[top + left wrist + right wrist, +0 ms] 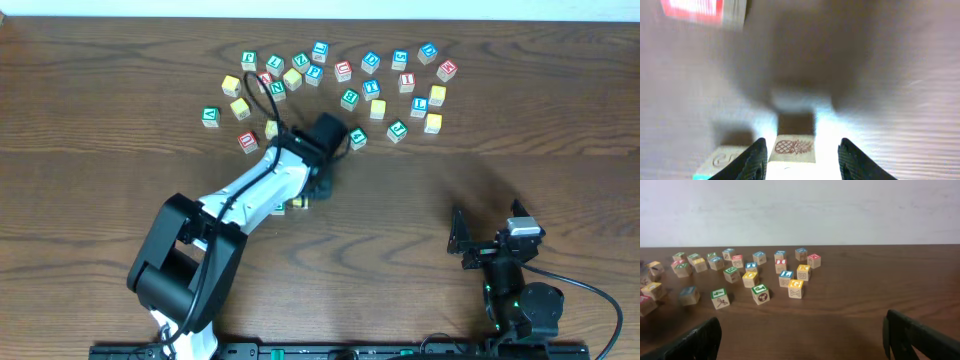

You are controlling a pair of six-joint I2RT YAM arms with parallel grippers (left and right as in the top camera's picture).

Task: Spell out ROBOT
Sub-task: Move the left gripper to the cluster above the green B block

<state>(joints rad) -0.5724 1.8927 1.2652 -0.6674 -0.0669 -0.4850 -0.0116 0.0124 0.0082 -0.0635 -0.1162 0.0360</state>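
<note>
Many small wooden letter blocks with coloured faces lie scattered at the back of the table. My left gripper is lowered near the table's middle, mostly hiding blocks under the arm. In the left wrist view its fingers are open around a block with a pineapple picture; there is a gap on the right side. A second block lies just left of the left finger. My right gripper is open and empty at the front right, away from the blocks.
A red-faced block shows blurred at the top left of the left wrist view. Loose blocks lie close to the left arm. The wooden table has a white wall behind it.
</note>
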